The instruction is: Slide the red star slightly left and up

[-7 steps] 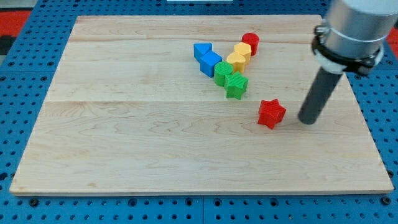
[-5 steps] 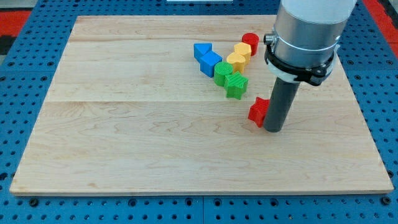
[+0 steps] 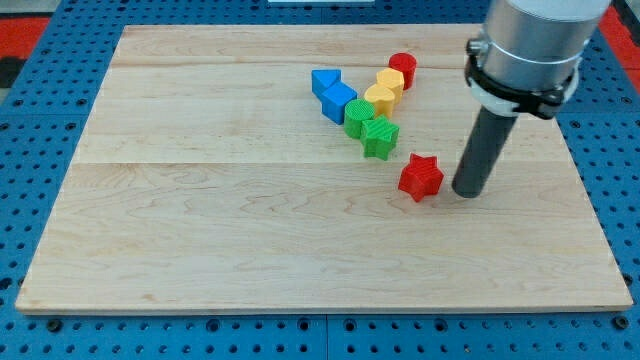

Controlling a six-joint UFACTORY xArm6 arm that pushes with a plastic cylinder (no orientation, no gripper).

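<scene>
The red star (image 3: 420, 177) is lying on the wooden board (image 3: 200, 220), right of the board's centre and just below and to the right of the green star (image 3: 380, 137). My tip (image 3: 467, 191) is standing just to the star's right, a narrow gap showing between them; it is a bare rod with nothing to open or close, and it is holding nothing.

Above and to the left, a cluster is crowding the intended path: the green star is touching a green cylinder (image 3: 356, 117), a blue cube (image 3: 339, 101) and a blue triangular block (image 3: 324, 80) are sitting further to the view's left and top, and two yellow blocks (image 3: 385, 91) and a red cylinder (image 3: 402, 70) are lying towards the view's top.

The principal risk, judged from this layout, is overshooting: a push that is running too far up and left is likely to drive the red star into the green star and disturb the cluster. A second risk is off-centre contact, since the star's points are offering uneven faces and the block may be spinning or slipping sideways off the rod rather than travelling diagonally. A push made from the right alone would be carrying it left without any upward component.
</scene>
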